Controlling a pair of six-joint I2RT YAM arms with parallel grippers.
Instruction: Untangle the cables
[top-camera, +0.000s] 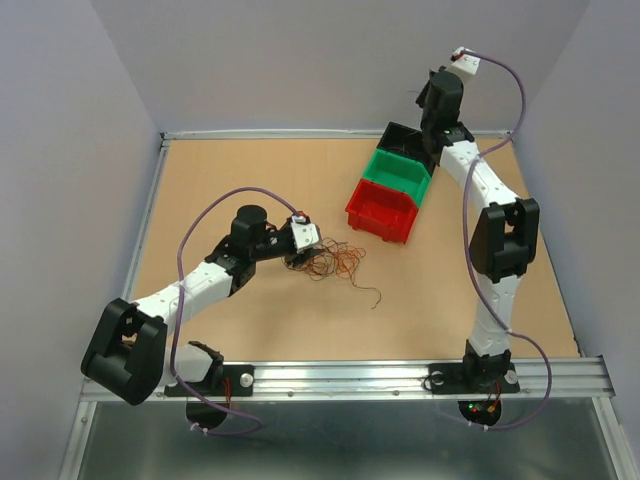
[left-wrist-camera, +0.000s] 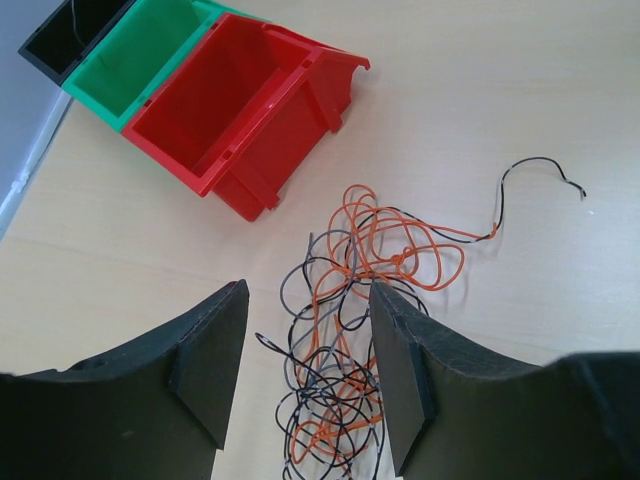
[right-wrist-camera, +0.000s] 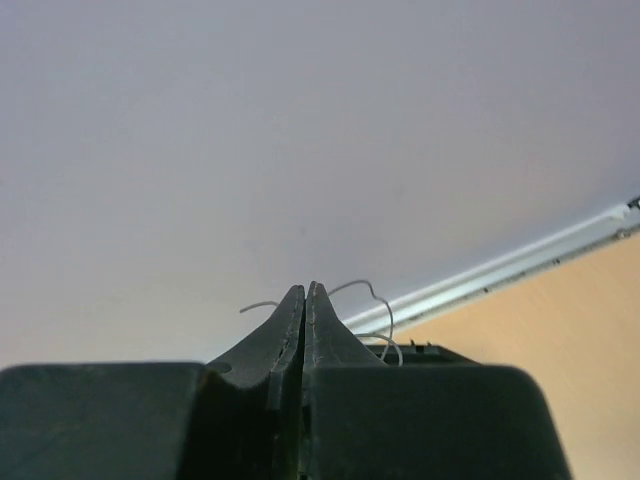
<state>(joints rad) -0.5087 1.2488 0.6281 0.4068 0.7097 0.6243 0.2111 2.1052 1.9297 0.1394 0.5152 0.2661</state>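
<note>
Backdrop: pale grey walls (top-camera: 300, 60) box in a tan wooden table (top-camera: 250, 180), seen from above and behind two white-and-black arms.

Cables: a loose knot of orange and dark cables (top-camera: 328, 262) lies on the table near its middle, in front of and to the left of the bins and well apart from them.

Loose end: one dark tail (left-wrist-camera: 520, 175) trails out of the knot to the right and lies flat on the wood.

Left claw: the left claw (left-wrist-camera: 308, 300) is spread wide directly over the knot, its two dark fingers straddling the orange loops; whether they touch the wires cannot be told.

Right claw: the right claw (right-wrist-camera: 306, 292) is raised at the far right of the table, above the black bin, fingers pressed together and pinching a single strand (right-wrist-camera: 375, 300) that curls out on both sides of the tips.

Bins: a red bin (top-camera: 381, 212), a green bin (top-camera: 398, 172) and a black bin (top-camera: 403, 137) stand touching in a diagonal row, red nearest, black farthest.
</note>
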